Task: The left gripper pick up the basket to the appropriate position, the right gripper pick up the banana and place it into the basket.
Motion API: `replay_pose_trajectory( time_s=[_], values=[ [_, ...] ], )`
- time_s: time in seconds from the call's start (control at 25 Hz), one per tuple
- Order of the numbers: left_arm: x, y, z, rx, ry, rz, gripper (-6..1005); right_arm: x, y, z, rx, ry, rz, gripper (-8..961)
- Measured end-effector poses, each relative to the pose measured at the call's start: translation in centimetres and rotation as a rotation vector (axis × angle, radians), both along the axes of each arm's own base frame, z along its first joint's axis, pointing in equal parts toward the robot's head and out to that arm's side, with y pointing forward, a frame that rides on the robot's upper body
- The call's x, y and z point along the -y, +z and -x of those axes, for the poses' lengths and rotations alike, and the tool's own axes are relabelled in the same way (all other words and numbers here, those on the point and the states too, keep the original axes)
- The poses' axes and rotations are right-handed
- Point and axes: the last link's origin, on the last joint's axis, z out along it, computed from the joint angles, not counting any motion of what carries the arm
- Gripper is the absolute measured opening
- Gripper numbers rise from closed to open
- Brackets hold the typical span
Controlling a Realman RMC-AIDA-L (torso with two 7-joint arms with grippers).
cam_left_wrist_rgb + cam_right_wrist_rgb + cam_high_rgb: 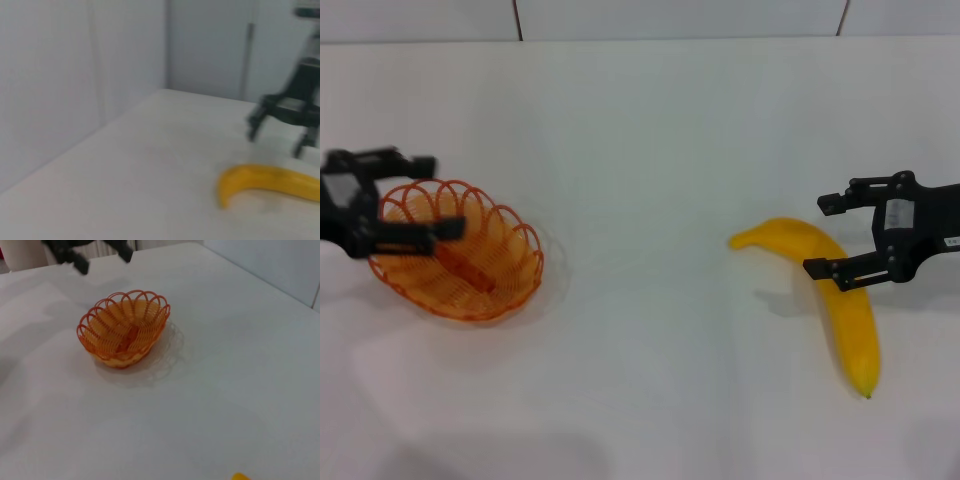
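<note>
The orange wire basket sits on the white table at the left and also shows in the right wrist view. My left gripper is open at the basket's far left rim, with one finger over the inside and one beyond the rim. It appears behind the basket in the right wrist view. The yellow banana lies at the right. My right gripper is open with one finger over the banana's upper part and one beyond it. The left wrist view shows the banana and the right gripper above it.
The white table stretches between basket and banana. A wall runs along its far edge. The banana's tip shows at the edge of the right wrist view.
</note>
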Motion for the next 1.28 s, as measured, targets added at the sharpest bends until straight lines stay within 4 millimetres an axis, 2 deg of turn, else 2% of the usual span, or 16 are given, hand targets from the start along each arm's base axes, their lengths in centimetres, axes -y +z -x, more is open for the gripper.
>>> replay_pose_trajectory(
  time_s=[0.4,0.64,0.88,1.28],
  values=[
    [-1.3,4.4,1.6,-0.014,0.318,-0.068,880,-0.1,0.0,0.0,0.001,-0.001,-0.005,862],
    [-2.0,6.4,1.9,-0.030,0.396,-0.080,875,-0.1,0.0,0.0,0.002,-0.002,-0.005,863],
    [-3.0,6.6,2.2,-0.128,0.457,-0.067,869,-0.1,0.0,0.0,0.001,-0.002,-0.004,863],
    [-4.2,5.9,3.4,-0.227,0.538,-0.096,860,-0.1,-0.8,-0.2,-0.014,-0.017,0.015,863]
  ],
)
